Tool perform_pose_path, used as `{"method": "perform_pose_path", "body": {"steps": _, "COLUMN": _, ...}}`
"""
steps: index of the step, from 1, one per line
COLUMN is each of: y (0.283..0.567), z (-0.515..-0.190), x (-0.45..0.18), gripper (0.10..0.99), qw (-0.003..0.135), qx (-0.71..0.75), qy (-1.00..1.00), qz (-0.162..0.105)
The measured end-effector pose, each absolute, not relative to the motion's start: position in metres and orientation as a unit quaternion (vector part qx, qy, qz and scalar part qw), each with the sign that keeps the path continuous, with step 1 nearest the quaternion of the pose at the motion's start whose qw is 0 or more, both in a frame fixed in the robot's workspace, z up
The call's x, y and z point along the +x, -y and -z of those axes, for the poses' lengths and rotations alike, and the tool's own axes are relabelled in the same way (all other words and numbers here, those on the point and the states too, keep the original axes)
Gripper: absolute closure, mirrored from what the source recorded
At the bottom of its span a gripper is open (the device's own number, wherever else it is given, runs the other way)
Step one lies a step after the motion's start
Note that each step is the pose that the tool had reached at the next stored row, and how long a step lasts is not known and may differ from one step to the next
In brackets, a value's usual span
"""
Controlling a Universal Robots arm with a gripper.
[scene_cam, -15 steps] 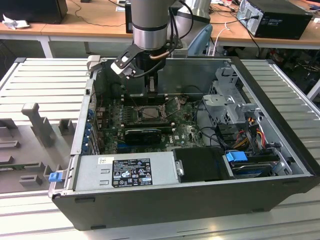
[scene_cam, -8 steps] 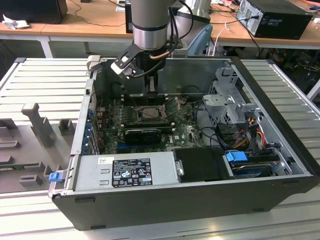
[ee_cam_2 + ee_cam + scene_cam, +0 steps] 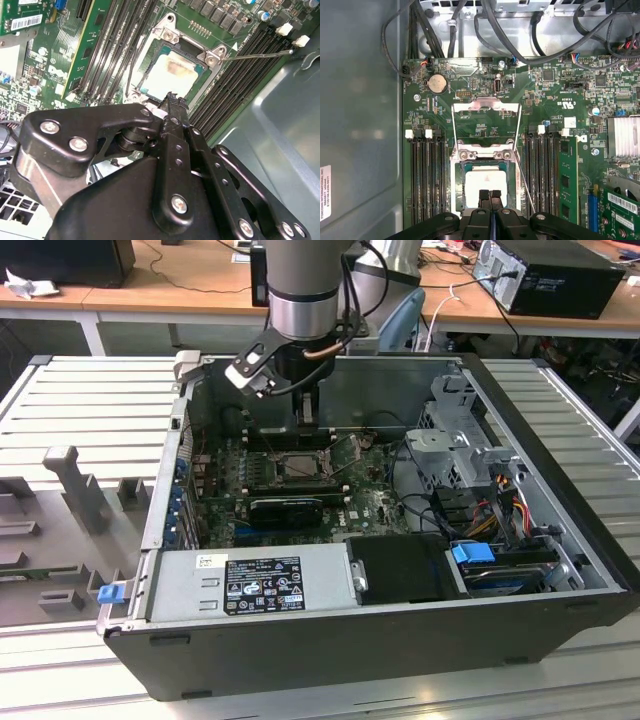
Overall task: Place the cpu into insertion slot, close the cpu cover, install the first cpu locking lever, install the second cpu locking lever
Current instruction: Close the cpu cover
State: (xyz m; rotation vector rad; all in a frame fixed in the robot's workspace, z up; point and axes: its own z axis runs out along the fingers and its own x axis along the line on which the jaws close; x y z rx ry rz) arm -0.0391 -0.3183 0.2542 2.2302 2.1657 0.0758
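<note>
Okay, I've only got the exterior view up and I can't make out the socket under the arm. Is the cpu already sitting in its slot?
Observer: Yes. In the first wrist view the cpu lies flat in the insertion slot, silver top up.
Operator: Is the cover down over it?
Observer: No. The cpu cover stands open, folded back from the slot, so the cpu's top is bare.
Operator: What is the claw doing?
Observer: The claw is shut and empty, its tips over the cpu's edge. I cannot tell whether they touch it.
</note>
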Motion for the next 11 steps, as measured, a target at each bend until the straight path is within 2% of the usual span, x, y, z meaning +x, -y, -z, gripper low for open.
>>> {"method": "perform_pose_path", "body": {"steps": 11, "y": 0.3183, "z": -0.2542, "x": -0.0337, "gripper": 0.98, "qw": 0.016, "qx": 0.717, "qy": -0.696, "qz": -0.024}}
